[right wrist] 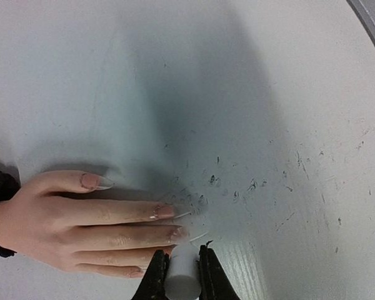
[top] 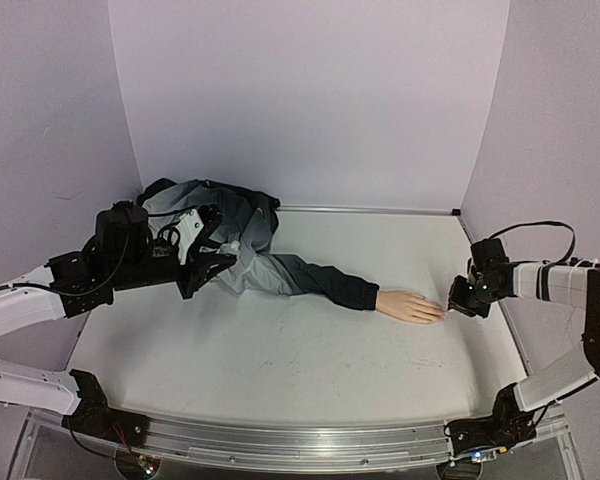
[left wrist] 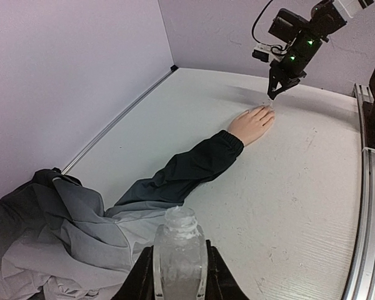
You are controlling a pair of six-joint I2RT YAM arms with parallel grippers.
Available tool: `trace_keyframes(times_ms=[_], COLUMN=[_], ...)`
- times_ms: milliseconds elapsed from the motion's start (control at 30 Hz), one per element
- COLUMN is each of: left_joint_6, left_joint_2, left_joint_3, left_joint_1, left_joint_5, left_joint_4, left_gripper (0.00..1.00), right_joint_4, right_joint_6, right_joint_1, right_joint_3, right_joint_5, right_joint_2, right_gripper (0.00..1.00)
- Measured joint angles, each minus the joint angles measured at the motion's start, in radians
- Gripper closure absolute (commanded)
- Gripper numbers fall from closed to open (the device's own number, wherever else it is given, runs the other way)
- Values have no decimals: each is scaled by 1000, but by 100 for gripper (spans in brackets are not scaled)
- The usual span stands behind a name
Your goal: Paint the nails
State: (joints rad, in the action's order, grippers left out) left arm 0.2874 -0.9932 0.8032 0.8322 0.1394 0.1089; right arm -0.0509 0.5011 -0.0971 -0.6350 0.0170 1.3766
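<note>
Two nails (right wrist: 177, 233), just beside R tool (right wrist: 182, 270)

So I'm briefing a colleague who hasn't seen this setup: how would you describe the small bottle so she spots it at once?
Start at the crumpled grey jacket at the far left of the table, whose sleeve ends in the mannequin hand. Over the jacket hangs the left pincer, shut on the bottle: small, see-through, uncapped, unlike the white stub in the right pincer.
</note>
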Motion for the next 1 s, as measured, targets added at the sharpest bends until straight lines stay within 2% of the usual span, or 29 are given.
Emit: trace_keyframes(times_ms=[300, 567, 1000], left_joint_6=[0, 0, 0], left_joint_2=[0, 0, -3], left_joint_3=[3, 3, 3], left_joint_1=[0, 0, 0], left_joint_5=[0, 0, 0], left_joint_4=[0, 0, 0], left_gripper=[100, 100, 100], right_joint_4=[29, 16, 6], right_joint_6=[27, 10, -2], right_joint_1=[0, 0, -5], right_joint_3=[0, 0, 0], right_joint_5=[-74, -19, 13], right_joint_2=[-15, -65, -13], right_gripper=[100, 100, 100])
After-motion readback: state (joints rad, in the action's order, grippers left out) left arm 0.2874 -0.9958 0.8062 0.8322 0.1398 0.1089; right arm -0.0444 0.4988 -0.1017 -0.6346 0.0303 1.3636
